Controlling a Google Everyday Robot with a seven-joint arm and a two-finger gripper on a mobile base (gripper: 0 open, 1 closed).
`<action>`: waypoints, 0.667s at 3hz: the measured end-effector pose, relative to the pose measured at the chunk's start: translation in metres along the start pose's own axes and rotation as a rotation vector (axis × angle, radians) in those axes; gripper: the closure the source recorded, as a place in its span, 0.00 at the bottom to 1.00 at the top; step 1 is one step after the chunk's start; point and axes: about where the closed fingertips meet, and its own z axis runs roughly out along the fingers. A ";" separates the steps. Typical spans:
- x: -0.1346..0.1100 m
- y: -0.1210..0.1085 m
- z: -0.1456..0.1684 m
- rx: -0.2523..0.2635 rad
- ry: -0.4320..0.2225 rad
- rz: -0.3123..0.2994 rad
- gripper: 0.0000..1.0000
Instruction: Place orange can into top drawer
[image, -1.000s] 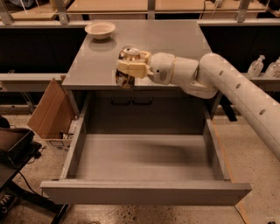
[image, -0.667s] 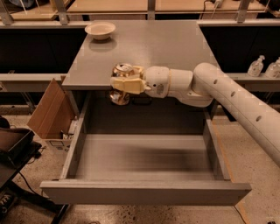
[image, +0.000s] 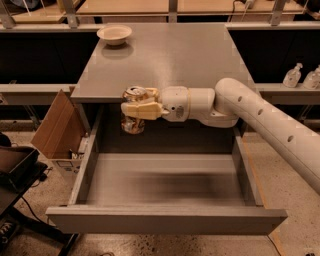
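Grey table, flat matte top, square. One cream bowl sits on it at the far left corner, upright and close to the back edge. The rest of the top shows only bare grey surface.

The gripper is at the table's front edge, left of centre, just off the top and not resting on it. It is clamped round a can above the back of the open drawer.

On the speckled floor, a cardboard box leans beside the table's left side.
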 end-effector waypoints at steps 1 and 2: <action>0.021 0.010 0.005 -0.018 0.052 -0.011 1.00; 0.049 0.026 0.000 -0.017 0.141 -0.069 1.00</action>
